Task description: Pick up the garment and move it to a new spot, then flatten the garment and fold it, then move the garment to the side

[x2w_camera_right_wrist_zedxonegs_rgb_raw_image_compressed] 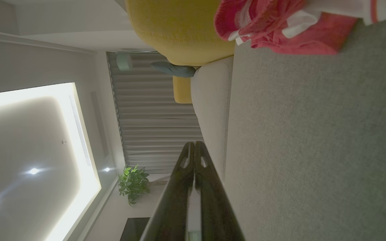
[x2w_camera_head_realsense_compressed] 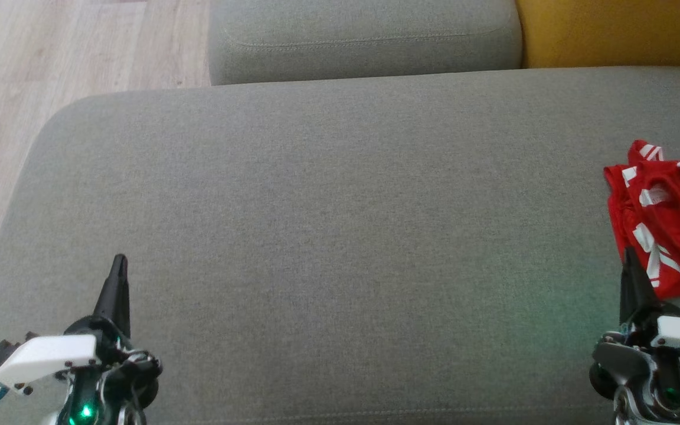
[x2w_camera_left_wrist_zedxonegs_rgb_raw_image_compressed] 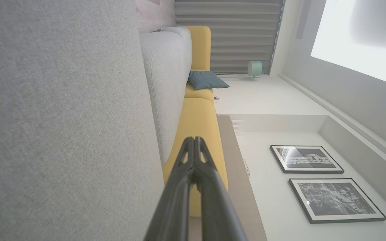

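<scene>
The garment (x2w_camera_head_realsense_compressed: pixel 667 218) is a crumpled red piece with white markings, lying at the right edge of the grey sofa seat (x2w_camera_head_realsense_compressed: pixel 340 236); the right wrist view has it at the top, garment (x2w_camera_right_wrist_zedxonegs_rgb_raw_image_compressed: pixel 280 26). My right gripper (x2w_camera_head_realsense_compressed: pixel 630 254) is shut and empty, its tip just beside the garment's near left edge. In the right wrist view its fingers (x2w_camera_right_wrist_zedxonegs_rgb_raw_image_compressed: pixel 194 144) are pressed together. My left gripper (x2w_camera_head_realsense_compressed: pixel 120 260) is shut and empty at the lower left, over bare cushion far from the garment; its own view shows its tips (x2w_camera_left_wrist_zedxonegs_rgb_raw_image_compressed: pixel 194 140) closed.
A grey back cushion (x2w_camera_head_realsense_compressed: pixel 363 41) and a yellow cushion (x2w_camera_head_realsense_compressed: pixel 611 29) lie beyond the seat. Wood floor (x2w_camera_head_realsense_compressed: pixel 51 71) lies off the seat's left edge. A blue pillow (x2w_camera_left_wrist_zedxonegs_rgb_raw_image_compressed: pixel 206 80) rests on the yellow sofa part.
</scene>
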Motion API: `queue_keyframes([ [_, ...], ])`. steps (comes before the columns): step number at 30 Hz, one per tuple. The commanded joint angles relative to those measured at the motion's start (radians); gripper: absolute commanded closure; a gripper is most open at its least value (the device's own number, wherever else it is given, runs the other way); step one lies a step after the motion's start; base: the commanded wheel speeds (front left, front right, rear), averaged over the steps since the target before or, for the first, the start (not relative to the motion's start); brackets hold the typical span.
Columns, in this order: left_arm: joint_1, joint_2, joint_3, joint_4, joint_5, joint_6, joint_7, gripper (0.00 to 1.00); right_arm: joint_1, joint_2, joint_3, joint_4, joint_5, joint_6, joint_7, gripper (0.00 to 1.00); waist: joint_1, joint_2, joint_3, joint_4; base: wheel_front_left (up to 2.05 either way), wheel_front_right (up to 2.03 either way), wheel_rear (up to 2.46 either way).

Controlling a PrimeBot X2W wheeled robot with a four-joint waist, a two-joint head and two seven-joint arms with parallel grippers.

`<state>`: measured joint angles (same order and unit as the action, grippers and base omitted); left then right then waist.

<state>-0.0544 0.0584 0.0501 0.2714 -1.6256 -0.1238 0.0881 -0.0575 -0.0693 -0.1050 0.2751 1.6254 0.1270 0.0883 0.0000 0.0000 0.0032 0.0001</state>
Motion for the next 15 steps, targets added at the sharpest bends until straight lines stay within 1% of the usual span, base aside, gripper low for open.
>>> queue_keyframes([
  [1, -0.052, 0.008, 0.041, -0.027, -0.002, -0.007, 0.007, 1.00, -0.048, 0.001, 0.016, -0.032, 0.004, 0.004, 0.005, 1.00, 0.0000, 0.0000, 0.000, 0.000, 0.00, 0.00, 0.00],
  [15, -0.052, 0.006, 0.045, -0.027, 0.001, -0.007, 0.010, 1.00, -0.048, 0.004, 0.012, -0.031, 0.001, 0.004, 0.008, 1.00, 0.0000, 0.0000, 0.000, 0.000, 0.00, 0.00, 0.00],
])
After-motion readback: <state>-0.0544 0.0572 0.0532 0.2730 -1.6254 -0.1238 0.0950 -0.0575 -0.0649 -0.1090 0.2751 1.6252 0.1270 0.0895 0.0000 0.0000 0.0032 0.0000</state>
